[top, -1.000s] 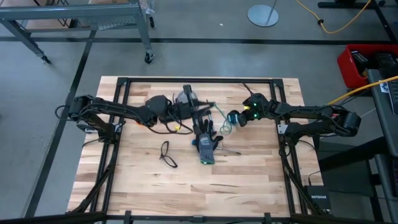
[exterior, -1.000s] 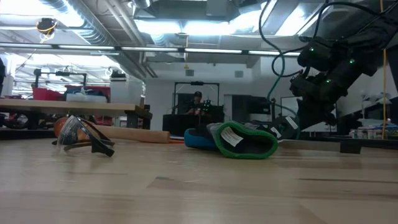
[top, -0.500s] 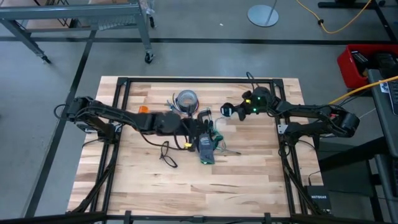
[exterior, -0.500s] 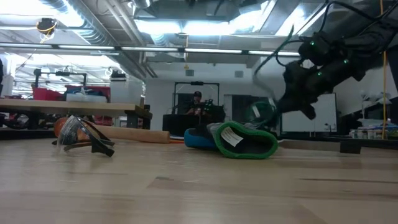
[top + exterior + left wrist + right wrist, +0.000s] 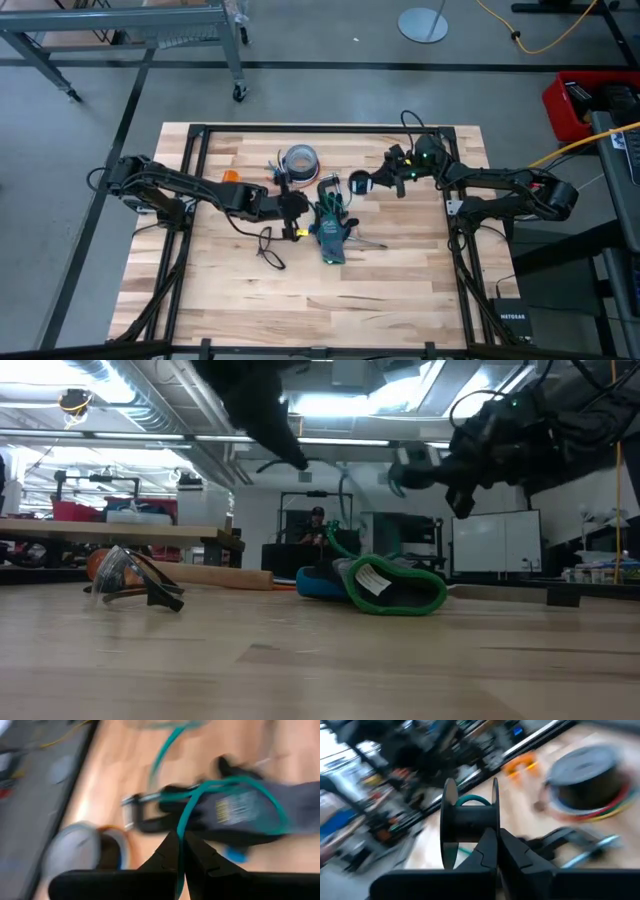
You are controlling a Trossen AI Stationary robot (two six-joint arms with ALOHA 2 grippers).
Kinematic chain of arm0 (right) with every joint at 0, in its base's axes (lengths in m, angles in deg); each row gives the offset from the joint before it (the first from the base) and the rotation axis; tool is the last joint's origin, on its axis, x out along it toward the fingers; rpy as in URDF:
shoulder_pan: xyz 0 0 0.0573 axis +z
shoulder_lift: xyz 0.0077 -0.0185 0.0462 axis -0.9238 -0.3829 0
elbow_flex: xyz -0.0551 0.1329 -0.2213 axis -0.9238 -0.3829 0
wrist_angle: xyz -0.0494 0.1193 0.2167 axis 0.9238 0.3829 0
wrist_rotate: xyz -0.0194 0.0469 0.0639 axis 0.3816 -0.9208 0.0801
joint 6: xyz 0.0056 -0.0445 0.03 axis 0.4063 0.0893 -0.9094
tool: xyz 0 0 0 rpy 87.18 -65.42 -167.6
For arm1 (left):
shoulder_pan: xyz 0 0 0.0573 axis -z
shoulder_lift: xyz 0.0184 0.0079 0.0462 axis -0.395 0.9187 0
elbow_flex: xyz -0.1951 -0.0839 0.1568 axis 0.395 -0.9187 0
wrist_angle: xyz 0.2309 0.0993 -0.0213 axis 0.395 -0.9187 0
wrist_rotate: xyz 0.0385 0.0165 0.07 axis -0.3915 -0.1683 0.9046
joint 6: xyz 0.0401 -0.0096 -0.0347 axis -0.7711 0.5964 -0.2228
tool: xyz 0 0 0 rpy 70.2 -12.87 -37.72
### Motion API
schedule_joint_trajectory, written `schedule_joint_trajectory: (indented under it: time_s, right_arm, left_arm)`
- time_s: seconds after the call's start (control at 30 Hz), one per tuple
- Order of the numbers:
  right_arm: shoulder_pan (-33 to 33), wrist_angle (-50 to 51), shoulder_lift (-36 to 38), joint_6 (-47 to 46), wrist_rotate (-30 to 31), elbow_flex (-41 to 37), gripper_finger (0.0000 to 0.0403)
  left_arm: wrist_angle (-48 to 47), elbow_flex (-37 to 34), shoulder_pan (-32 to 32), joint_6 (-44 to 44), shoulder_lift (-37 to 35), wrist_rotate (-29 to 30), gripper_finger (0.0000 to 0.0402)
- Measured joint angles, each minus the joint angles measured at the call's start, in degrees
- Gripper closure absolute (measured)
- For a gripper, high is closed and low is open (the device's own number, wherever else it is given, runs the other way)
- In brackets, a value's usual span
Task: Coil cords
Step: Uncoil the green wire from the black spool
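Note:
A thin teal cord [image 5: 186,815] runs from a small black spool [image 5: 470,820], partly wound with it, to my left gripper. My right gripper [image 5: 382,183] is shut on the spool [image 5: 358,184] above the table's far middle, right of a black clamp [image 5: 328,186]. My left gripper [image 5: 298,206] is shut on the cord just left of the black-and-blue glove [image 5: 331,236], which lies flat on the table. In the low view the cord [image 5: 338,540] curves up from behind the glove [image 5: 395,585]. My left gripper pinches the teal cord [image 5: 181,836] between its two fingertips, a single strand that runs on between the fingers. From there the cord goes slack in a curve over the glove. My right gripper pinches the spool by one round end flange, at its rim [image 5: 495,822]. The spool hangs clear of the table in the low view [image 5: 410,460].
A wide grey tape roll [image 5: 299,158] lies at the far middle, with an orange object [image 5: 230,176] to its left. Clear safety glasses [image 5: 130,585] lie left of the glove and show as a thin dark loop in the high view [image 5: 268,248]. Black frame rails edge the table.
My right gripper has risen with the spool and gone a little toward the table's left. My left gripper has come from beside the tape roll toward the near edge, reached over the glove, then drawn back left and down. The teal cord now rises from the glove.

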Motion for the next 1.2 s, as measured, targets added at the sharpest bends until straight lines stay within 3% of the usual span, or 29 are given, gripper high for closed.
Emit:
schedule_joint_trajectory:
  time_s: [0.23,0.53,0.67,0.77,1.03,1.2]
  right_arm:
    - [0.0,10.2,0.0,0.3,-10.3,0.0,0.0401]
    - [0.0,29.1,0.0,8.9,-14.2,0.0,0.0401]
    - [0.0,34.8,0.0,9.7,-8.7,0.0,0.0401]
    - [0.0,37.5,0.0,9.4,-1.6,0.0,0.0401]
    - [0.0,41.9,0.0,8.7,13.9,0.0,0.0401]
    - [0.0,42.7,0.2,7.3,19.3,0.2,0.0401]
  left_arm:
    - [-4.5,0.0,-0.2,3.8,0.0,10.2,0.0401]
    - [-10.4,0.0,-0.5,2.3,0.0,16.9,0.0399]
    - [-8.7,0.0,-2.7,0.4,0.0,24.5,0.04]
    - [-3.7,0.0,-5.3,-1.9,0.0,26.9,0.0399]
    - [22.0,0.0,-11.8,-18.7,0.0,26.6,0.04]
    - [41.5,0.0,-14.6,-25.9,0.0,19.0,0.04]
